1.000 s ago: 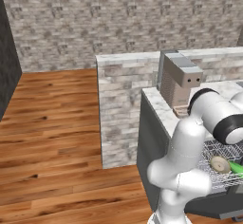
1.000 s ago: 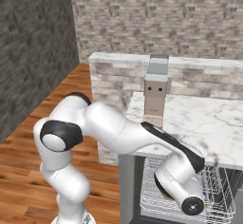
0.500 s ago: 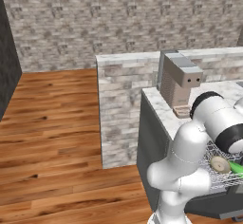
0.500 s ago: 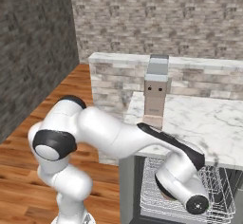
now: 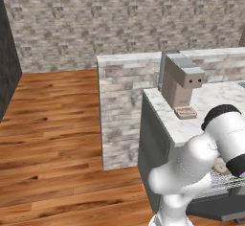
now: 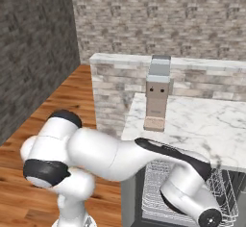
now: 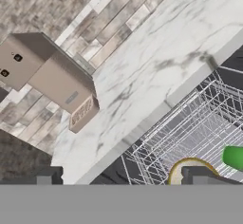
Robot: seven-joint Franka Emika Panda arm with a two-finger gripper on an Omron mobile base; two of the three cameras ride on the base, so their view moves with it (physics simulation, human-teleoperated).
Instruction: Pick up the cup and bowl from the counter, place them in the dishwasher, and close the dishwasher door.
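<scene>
Bowl and cup are seen lying in the pulled-out wire rack, below the marbled counter.

In the left base view, a white-and-grey veined stone counter (image 5: 189,124) is set on dark grey sides, with a boxy tan coffee machine (image 5: 180,83) standing on it before a taller stone-brick ledge (image 5: 125,76); a sliver of the round tan bowl (image 5: 220,166) is glimpsed in the silver wire rack (image 5: 225,183) beside the glossy white arm.
In the right base view, the same slab (image 6: 202,125) is shown above the fine-meshed rack (image 6: 154,192) of the dark dishwasher (image 6: 129,207).
In the hand view, the bowl (image 7: 178,170) with its darker rim and the plain bright green cup (image 7: 234,157) are seen just beside each other in the rack (image 7: 190,128); the gripper (image 7: 121,178) is held wide apart, with nothing between its tips.
</scene>
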